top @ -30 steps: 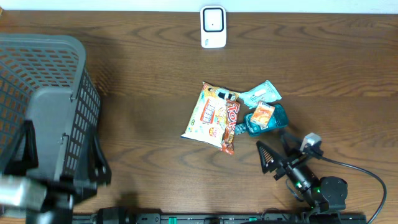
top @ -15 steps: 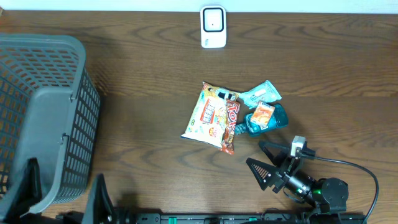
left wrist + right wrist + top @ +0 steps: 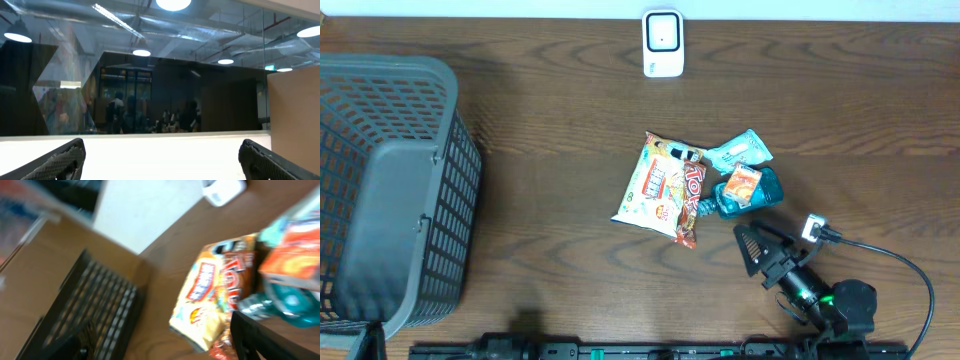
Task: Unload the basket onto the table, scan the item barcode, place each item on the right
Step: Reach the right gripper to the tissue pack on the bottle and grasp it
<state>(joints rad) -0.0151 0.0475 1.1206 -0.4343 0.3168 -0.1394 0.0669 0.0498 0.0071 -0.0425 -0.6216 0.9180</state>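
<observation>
Small items lie in a heap at mid-table: a yellow snack bag (image 3: 655, 183), a red wrapper (image 3: 690, 203), a teal bottle (image 3: 752, 190) with a small orange pack on top, and a teal packet (image 3: 740, 150). No barcode shows on any of them. A white scanner (image 3: 662, 43) stands at the far edge. My right gripper (image 3: 763, 245) hovers just in front of the bottle, open and holding nothing. Its blurred wrist view shows the snack bag (image 3: 205, 300) and bottle (image 3: 290, 300) ahead. My left gripper (image 3: 162, 162) is open and empty, facing a white wall and dark glass.
A dark grey mesh basket (image 3: 390, 190) fills the table's left side and also shows as the basket (image 3: 90, 305) in the right wrist view. The right arm's cable (image 3: 890, 255) trails near the front right edge. Bare wood lies between basket and heap.
The left arm has mostly dropped out of the overhead view past the front-left corner. The right gripper turned almost in place, now pointing at the bottle, its jaws slightly narrower.
</observation>
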